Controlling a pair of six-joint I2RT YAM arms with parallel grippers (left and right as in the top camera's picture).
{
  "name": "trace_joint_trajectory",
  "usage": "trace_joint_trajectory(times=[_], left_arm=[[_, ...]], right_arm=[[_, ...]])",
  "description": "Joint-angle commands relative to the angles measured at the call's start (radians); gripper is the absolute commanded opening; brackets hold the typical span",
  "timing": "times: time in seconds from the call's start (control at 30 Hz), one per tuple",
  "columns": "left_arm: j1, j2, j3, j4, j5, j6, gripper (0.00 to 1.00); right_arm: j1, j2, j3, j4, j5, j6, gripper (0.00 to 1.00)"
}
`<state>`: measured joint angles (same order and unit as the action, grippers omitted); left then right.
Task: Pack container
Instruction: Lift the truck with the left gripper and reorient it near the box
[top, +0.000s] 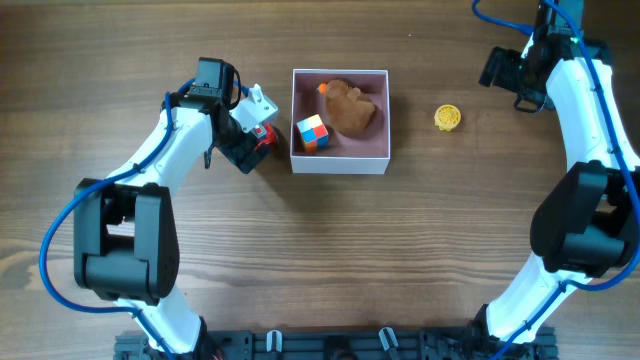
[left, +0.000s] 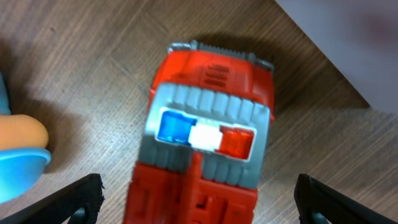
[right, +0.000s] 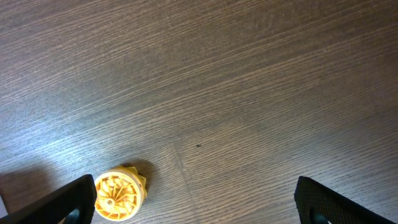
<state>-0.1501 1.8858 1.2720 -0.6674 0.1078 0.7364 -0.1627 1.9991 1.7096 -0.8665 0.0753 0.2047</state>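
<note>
The left gripper (left: 199, 210) stands wide open. Its dark fingertips (left: 79, 198) are set well apart on either side of a red plastic toy fire truck (left: 208, 134) with a grey roof and a blue, white and red light bar. Neither finger is seen touching the truck, so the gripper has hold of nothing. At the left edge of that wrist view sits a blue and orange thing (left: 18, 152), cut off by the frame and too partial to name.

The truck rests on a brown wood-grain tabletop (top: 330, 260), which fills every view, just beside the left outer wall of the square white open-topped container with a dusty pink interior (top: 340, 161). The container sits in the middle of the table, toward its far edge. It holds a multicoloured puzzle cube (top: 313, 132) and a brown plush toy (top: 352, 110).

The right gripper (right: 199, 213) is likewise spread wide and empty over bare wood. A yellow ribbed plastic disc (right: 120, 194) (shaped like a small wheel) lies near one fingertip, and in the overhead view it is to the right of the container and apart from it.

The left arm, white and black with a blue cable, rises from the near edge, bends at the elbow and reaches toward the container's left wall. The right arm runs up the right side of the table, with its wrist at the far corner.
</note>
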Motion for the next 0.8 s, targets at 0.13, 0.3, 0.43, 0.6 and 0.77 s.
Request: trace_joint_trajectory(times=[0.13,0.3,0.43,0.6,0.77], left_arm=[[0.004,0.012,0.007,0.029,0.039,0.019,0.89],[0.004,0.012,0.007,0.028,0.038,0.019,0.63],[0.004,0.012,0.007,0.028,0.046,0.015,0.61],[0.004,0.012,0.007,0.021,0.133,-0.016,0.56],[0.004,0.012,0.007,0.021,0.218,-0.019,0.50]], right_arm=[[0.004,0.006,-0.003,0.000,0.003,0.011,1.00],[0.004,0.006,-0.003,0.000,0.003,0.011,1.00],[0.004,0.006,-0.003,0.000,0.003,0.011,1.00],[0.004,0.006,-0.003,0.000,0.003,0.011,1.00],[0.004,0.006,-0.003,0.000,0.003,0.011,1.00]])
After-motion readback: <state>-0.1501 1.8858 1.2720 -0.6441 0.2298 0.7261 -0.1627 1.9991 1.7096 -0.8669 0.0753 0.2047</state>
